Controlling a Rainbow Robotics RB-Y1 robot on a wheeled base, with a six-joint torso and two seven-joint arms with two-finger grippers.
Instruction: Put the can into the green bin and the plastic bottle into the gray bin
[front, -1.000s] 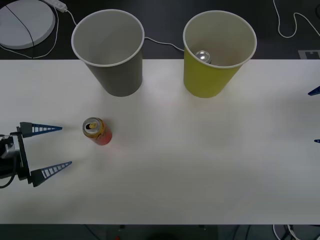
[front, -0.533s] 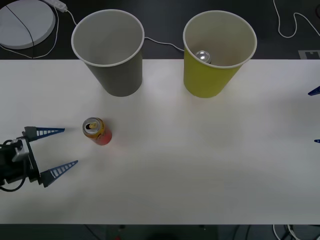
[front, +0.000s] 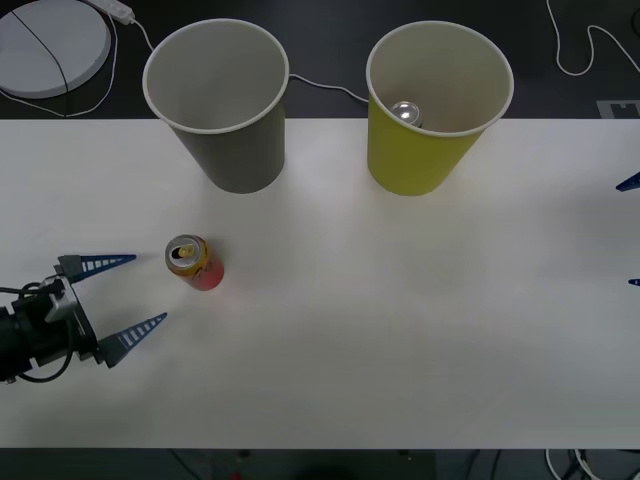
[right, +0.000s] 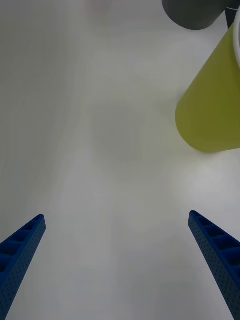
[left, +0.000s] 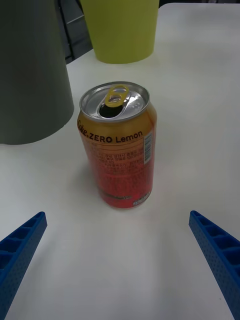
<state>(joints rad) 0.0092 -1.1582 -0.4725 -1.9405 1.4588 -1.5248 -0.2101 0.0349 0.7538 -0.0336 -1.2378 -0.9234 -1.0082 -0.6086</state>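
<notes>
Two blue ribbed fingers of the left gripper (front: 128, 296) are spread wide and hold nothing. Just ahead of them, the small orange and red drink can (front: 192, 262) stands upright on the white table (front: 400, 300). Farther on stand the big gray cup-shaped bin (front: 222, 100) and the big yellow-green cup-shaped bin (front: 432, 105). The right gripper (right: 117, 260) waits open at the table's side.

The can (left: 119, 150) reads "ZERO Lemon" in black beneath its rim. A barcode runs beside it. The fine print below is illegible.
</notes>
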